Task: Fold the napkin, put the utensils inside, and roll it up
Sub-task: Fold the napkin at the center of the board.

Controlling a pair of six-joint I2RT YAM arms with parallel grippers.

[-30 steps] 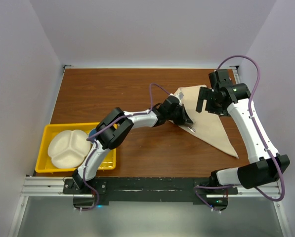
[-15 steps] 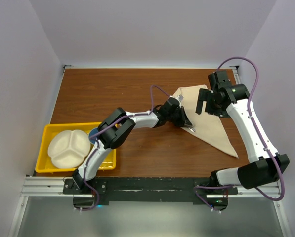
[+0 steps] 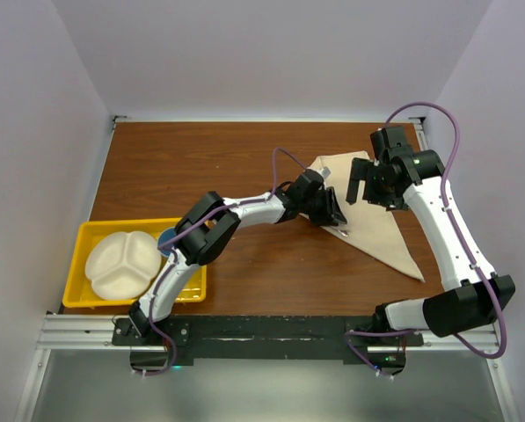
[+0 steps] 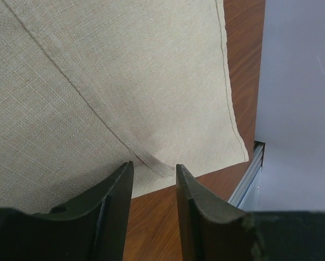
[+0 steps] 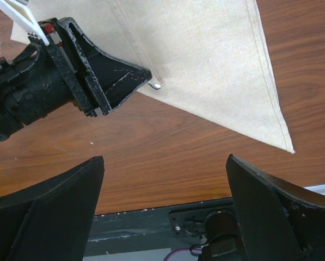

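Napkin (image 3: 376, 230) lay folded into a triangle on the right half of the table (image 3: 200, 167), long point toward the near right edge. Left gripper (image 4: 154, 174) sat at its left hem, jaws slightly parted, nothing between them. Knife (image 5: 157, 85): only a silver end showed at that hem, in the right wrist and top views. Right gripper (image 5: 163, 163) hung above the napkin, jaws wide, empty. Bare wood lay left and centre. Yellow tray (image 3: 82, 233) with white plate (image 3: 121, 264) sat near left.

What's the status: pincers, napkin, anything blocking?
Left pincer parted, empty, low over napkin edge. Right pincer wide open, holding nothing. Napkin folded triangular, flat; knife end showing at its edge. Nothing blocking.
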